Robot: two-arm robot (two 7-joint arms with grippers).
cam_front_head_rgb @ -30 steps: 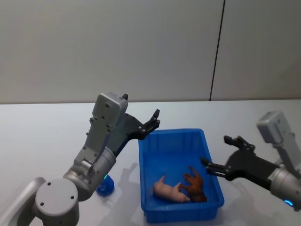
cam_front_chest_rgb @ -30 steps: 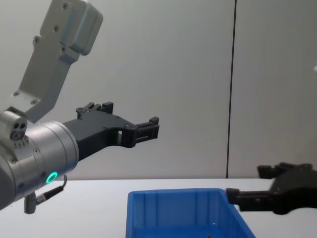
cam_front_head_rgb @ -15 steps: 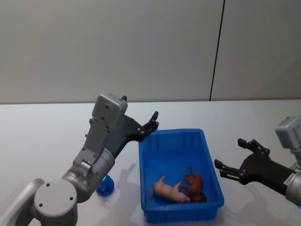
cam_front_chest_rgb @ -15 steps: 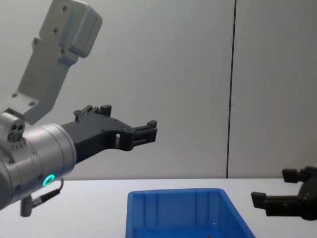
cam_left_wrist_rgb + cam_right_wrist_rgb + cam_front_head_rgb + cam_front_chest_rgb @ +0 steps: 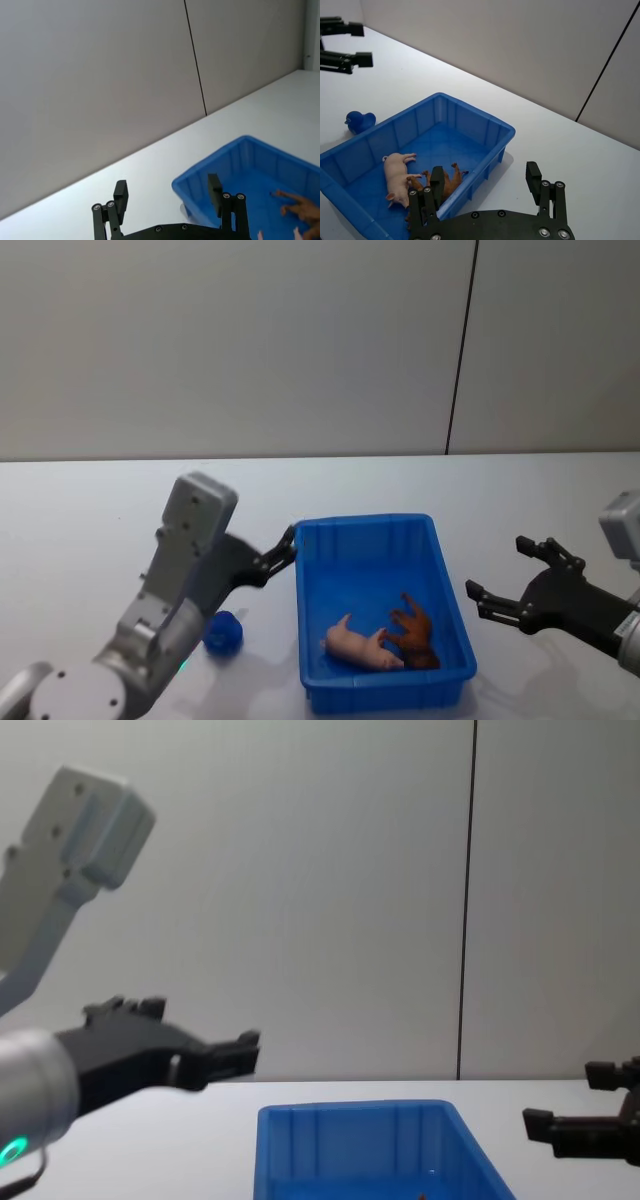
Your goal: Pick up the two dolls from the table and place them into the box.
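- In the box (image 5: 385,692): pink doll (image 5: 355,642) and brown doll (image 5: 415,628) are lying, touching.
- Blue doll (image 5: 223,632) is sitting on the table (image 5: 100,500).
- Your left gripper (image 5: 167,187) and right gripper (image 5: 497,568) are hovering, fingers spread.

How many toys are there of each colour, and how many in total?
Pink toy, in the box: 1
Brown toy, in the box: 1
Blue toy, on the table: 1
Total: 3

Pink doll (image 5: 356,643) and brown doll (image 5: 415,632) lie inside blue box (image 5: 365,540).
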